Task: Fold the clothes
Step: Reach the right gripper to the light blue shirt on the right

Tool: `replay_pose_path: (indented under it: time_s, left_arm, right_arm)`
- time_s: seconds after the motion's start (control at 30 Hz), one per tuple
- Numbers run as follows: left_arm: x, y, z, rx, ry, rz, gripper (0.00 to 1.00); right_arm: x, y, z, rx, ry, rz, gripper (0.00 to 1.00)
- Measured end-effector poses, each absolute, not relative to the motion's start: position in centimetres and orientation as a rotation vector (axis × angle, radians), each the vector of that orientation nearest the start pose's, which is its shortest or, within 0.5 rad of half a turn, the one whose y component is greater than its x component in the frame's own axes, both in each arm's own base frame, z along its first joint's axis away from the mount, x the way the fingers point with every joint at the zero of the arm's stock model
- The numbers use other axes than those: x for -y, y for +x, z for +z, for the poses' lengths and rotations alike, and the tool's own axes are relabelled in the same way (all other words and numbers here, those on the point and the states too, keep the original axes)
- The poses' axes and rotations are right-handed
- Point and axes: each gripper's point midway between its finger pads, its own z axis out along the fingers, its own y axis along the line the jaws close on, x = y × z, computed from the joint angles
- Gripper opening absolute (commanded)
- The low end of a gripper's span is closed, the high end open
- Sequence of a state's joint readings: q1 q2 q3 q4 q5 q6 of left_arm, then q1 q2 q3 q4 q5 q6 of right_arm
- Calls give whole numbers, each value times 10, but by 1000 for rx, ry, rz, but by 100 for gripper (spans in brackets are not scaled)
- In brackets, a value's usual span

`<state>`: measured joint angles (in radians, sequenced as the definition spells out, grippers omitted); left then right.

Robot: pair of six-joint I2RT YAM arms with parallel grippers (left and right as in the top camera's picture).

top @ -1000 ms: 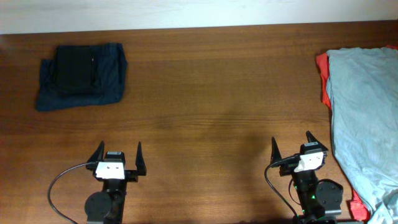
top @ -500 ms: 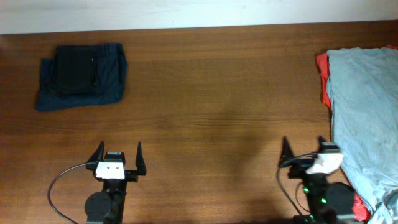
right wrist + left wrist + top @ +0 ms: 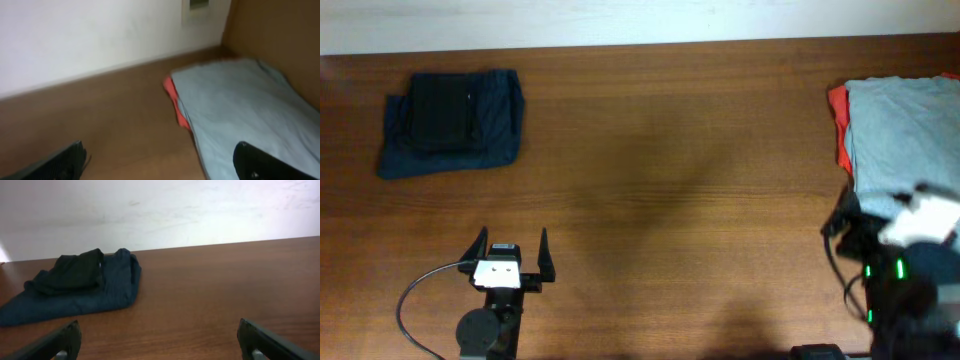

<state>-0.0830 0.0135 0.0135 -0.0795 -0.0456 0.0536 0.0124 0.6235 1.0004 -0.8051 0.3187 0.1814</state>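
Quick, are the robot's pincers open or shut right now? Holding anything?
Left pincer: open, holding nothing.
Right pincer: open, holding nothing.

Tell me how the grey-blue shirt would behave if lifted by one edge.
Probably floppy: the grey-blue shirt lies flat with soft wrinkles, so it should sag and drape. It may drag the red-orange shirt beneath, since they overlap.

Table [image 3: 670, 150]: brown wood, fine straight grain, low satin sheen. Dark navy pieces [image 3: 450, 120], far-left corner: soft matt cloth. Grey-blue T-shirt [image 3: 905, 130], right edge: smooth matt cloth. Red-orange T-shirt [image 3: 839, 120] beneath: matt cloth. Left gripper [image 3: 513, 235]: matt black, plastic-looking.
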Motion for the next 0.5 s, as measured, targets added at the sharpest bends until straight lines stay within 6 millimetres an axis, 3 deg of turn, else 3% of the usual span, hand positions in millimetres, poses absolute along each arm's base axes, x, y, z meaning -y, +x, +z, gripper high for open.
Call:
replay_pose_path:
  time_s: [0.17, 0.33, 0.5]
  left_arm:
    - [13, 246, 158, -1648, 78, 15, 99]
    - [13, 246, 158, -1648, 78, 15, 100]
    - [13, 246, 158, -1647, 78, 15, 99]
  right_arm:
    - [61, 270, 282, -2246, 398, -288, 99]
    - [91, 314, 245, -2465, 512, -322, 98]
    - [111, 346, 222, -2496, 579, -286, 98]
